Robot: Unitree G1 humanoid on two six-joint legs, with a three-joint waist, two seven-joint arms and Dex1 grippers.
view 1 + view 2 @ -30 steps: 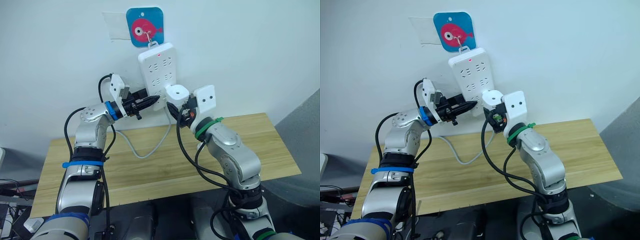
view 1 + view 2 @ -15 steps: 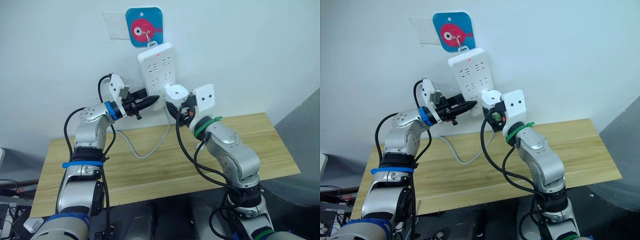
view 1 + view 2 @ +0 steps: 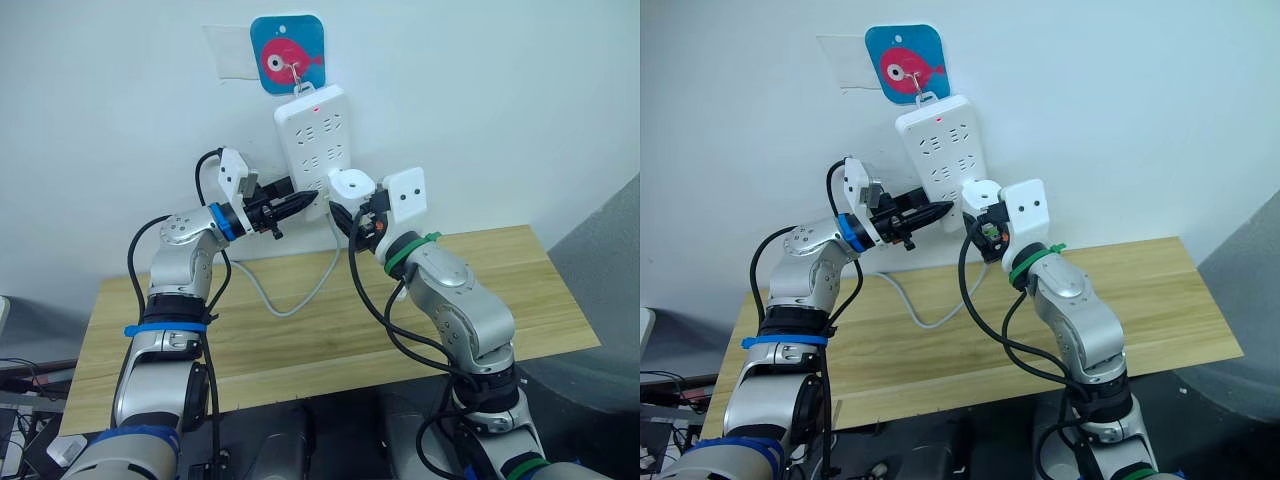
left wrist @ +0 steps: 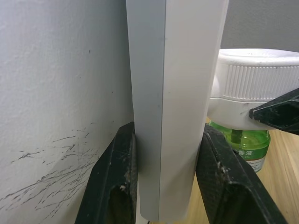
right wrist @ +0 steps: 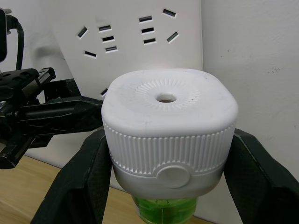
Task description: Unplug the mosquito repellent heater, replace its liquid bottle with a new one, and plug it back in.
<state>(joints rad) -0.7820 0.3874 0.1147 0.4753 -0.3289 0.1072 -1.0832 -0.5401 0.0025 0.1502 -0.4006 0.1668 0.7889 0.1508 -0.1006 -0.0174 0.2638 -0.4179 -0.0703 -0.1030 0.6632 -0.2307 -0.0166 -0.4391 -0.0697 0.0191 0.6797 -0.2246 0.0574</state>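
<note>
White wall, left pincer (image 4: 163, 182) clamping power strip (image 3: 315, 135), right pincer (image 5: 168, 186) holding green-bottled heater (image 5: 168, 126)

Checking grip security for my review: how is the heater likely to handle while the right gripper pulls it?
The mosquito repellent heater looks like rigid, light plastic. Its ribbed band probably helps the right gripper resist slipping. The green bottle beneath likely makes it bottom-heavy.

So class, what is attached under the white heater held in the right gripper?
A green liquid bottle hangs under the heater. Its top is hidden inside the heater, and its base is partly behind the left gripper's finger.
</note>
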